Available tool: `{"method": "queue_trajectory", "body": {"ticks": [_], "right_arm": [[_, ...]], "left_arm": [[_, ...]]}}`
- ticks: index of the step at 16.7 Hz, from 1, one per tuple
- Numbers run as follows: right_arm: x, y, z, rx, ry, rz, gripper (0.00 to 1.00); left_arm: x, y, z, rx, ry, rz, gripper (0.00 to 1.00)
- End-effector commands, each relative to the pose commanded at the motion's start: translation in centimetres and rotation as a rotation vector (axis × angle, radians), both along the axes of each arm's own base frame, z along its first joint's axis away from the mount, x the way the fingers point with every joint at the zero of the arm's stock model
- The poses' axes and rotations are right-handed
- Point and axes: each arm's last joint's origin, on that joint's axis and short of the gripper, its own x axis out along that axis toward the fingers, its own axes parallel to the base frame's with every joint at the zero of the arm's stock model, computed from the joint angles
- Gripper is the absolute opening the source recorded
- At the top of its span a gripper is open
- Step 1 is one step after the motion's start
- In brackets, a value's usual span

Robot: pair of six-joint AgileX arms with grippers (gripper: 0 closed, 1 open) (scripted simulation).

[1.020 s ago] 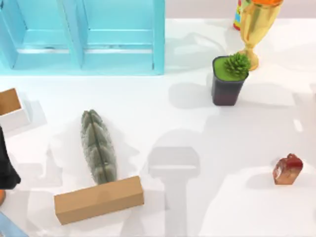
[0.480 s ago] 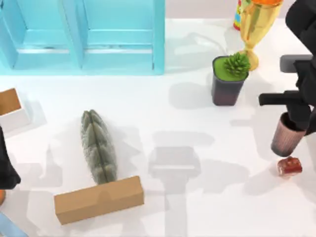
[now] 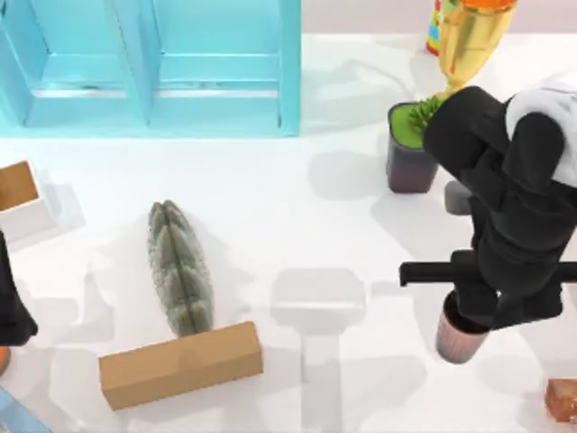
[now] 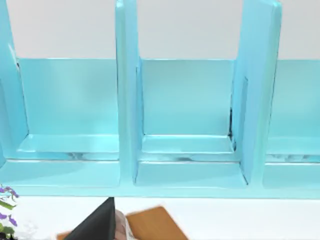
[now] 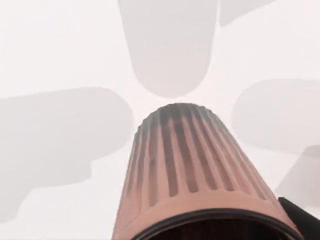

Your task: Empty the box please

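Left arm (image 3: 11, 311) sat parked at the table's left edge. Over the right half, my right gripper (image 3: 473, 314) was clenched on the rim of the ribbed cup (image 3: 460, 338), with a red block (image 3: 561, 399) lying near it. The cup looked light and stiff, and I'd guess the ribs help grip, so holding it by the rim seemed fine.

The top view looks down at a slant on the white counter (image 3: 270, 225) from well above. The left wrist view faces level and close into the blue shelf unit (image 4: 190, 125), which the top view shares along its far edge (image 3: 153, 68). The right wrist view looks down very near along a ribbed cup (image 5: 195, 170), shared with the top view (image 3: 460, 336).
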Motion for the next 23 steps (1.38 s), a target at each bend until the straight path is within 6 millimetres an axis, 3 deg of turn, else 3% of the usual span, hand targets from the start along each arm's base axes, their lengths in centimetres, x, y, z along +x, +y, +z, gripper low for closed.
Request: {"method": "queue_trajectory", "body": {"ticks": [4, 11, 15, 23], "right_arm": [[0.1, -0.1, -0.3, -0.003, 0.009, -0.005, 0.0], [0.0, 0.3, -4.4, 0.0, 0.0, 0.0, 0.0], [0.0, 0.3, -4.5, 0.0, 0.0, 0.0, 0.0], [0.0, 0.3, -4.5, 0.0, 0.0, 0.0, 0.6]], "left_arm": [[0.0, 0.0, 0.0, 0.0, 0.0, 0.0, 1.0], [0.0, 0.0, 0.0, 0.0, 0.0, 0.0, 1.0], [0.0, 0.0, 0.0, 0.0, 0.0, 0.0, 1.0], [0.0, 0.0, 0.0, 0.0, 0.0, 0.0, 1.0]]}}
